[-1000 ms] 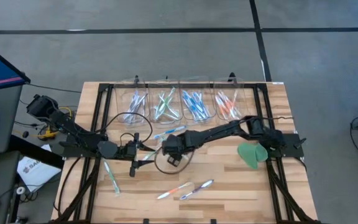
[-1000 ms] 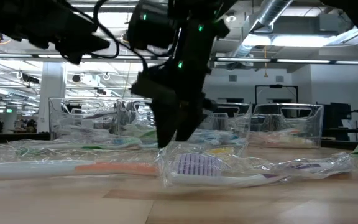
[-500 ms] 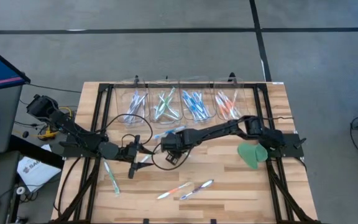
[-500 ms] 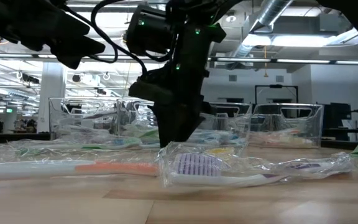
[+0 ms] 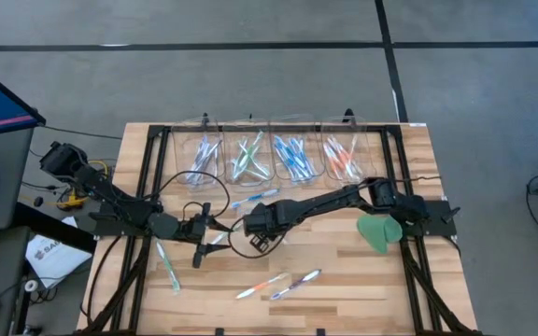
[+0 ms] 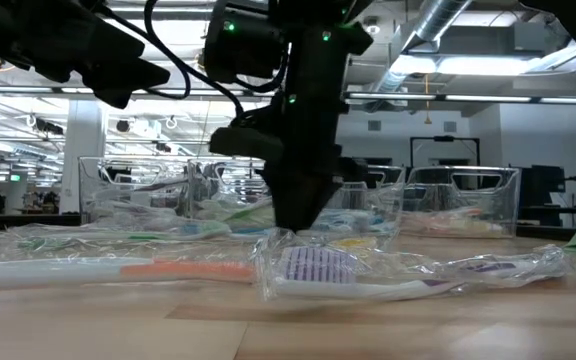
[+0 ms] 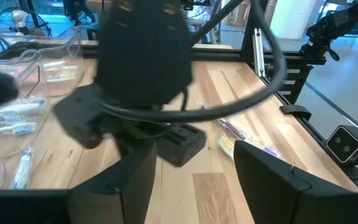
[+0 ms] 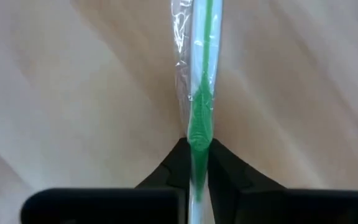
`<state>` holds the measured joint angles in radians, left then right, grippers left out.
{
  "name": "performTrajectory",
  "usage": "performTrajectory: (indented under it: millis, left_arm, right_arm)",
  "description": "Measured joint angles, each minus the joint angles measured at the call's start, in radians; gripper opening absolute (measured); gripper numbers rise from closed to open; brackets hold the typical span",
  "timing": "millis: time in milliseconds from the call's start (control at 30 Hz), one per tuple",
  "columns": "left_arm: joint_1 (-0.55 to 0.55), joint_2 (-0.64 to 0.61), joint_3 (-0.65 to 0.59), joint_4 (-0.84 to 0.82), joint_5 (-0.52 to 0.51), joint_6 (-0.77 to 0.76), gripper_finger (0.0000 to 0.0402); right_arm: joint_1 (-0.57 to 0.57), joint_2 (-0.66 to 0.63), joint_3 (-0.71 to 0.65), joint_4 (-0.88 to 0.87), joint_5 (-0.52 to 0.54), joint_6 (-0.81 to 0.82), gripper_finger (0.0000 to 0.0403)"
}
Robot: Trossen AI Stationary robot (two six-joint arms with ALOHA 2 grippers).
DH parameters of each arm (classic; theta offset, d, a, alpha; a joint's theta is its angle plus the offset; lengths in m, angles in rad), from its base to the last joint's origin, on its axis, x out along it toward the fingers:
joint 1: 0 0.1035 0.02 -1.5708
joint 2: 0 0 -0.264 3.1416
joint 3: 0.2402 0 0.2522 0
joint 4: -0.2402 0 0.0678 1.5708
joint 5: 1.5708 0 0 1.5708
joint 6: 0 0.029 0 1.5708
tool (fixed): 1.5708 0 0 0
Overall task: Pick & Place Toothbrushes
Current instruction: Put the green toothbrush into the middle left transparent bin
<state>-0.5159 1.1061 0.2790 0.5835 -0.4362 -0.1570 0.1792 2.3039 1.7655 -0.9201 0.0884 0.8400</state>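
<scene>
Gripping state: the green brush is clamped between the right gripper fingers, as seen in the right wrist view; the wrapper is pinched along with the handle.
Brush place: it lies low over the bare wood near the table's middle, in front of the bins; whether it is touching the wood or just lifted cannot be told.
Long axis: the brush runs straight ahead of the right wrist, in line with the slot between the fingers; its far end points away from the wrist camera. Its heading on the table is roughly left to right in the high view, at a slight slant, though it is partly hidden under the gripper.
Slip risk: the film wrapper is slick and the hold is narrow, so the brush may be pulled loose or may swing down when raised.
Clash risk: the left gripper is held just beside the right one, fingers apart and empty; a sideways carry may be blocked by it.
Sorting risk: a tilted brush may catch a bin rim and land in the wrong compartment.
Other brushes: loose ones are spread over the table, with a blue one near the bins, close to the right gripper.
</scene>
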Motion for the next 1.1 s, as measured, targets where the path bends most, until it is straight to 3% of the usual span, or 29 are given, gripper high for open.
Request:
performTrajectory:
  millis: [233, 400, 500, 600, 700, 800, 1000, 1100]
  left_arm:
    - [0.0, 0.0, 0.0, 0.0, 0.0, -0.007, 0.0208]
    - [0.013, 0.0, 0.0, 0.0, 0.0, -0.011, 0.0208]
    - [0.014, 0.0, 0.0, 0.0, 0.0, -0.039, 0.0208]
    - [0.014, 0.0, 0.0, 0.0, 0.0, -0.035, 0.0208]
    - [0.014, 0.002, 0.0, 0.002, 0.0, -0.034, 0.0208]
    - [0.015, 0.003, -0.001, 0.006, -0.001, -0.034, 0.0208]
    - [0.039, 0.002, 0.0, 0.027, -0.001, -0.024, 0.0208]
    - [0.072, 0.002, 0.0, 0.047, -0.003, -0.024, 0.0208]
  right_arm:
    - [0.065, 0.008, 0.202, -0.327, 0.011, 0.017, 0.0021]
    - [0.135, 0.007, 0.383, -0.671, 0.188, 0.06, 0.0021]
    - [0.194, -0.041, 0.393, -0.646, 0.23, 0.04, 0.0021]
    - [0.258, -0.101, 0.396, -0.65, 0.341, 0.075, 0.0021]
    - [0.334, -0.189, 0.321, -0.631, 0.472, 0.096, 0.0021]
    - [0.416, -0.273, 0.231, -0.657, 0.627, 0.228, 0.0021]
    - [0.543, -0.471, -0.106, -0.593, 0.814, 0.47, 0.0021]
    - [0.583, -0.548, -0.315, -0.456, 0.889, 0.526, 0.0021]
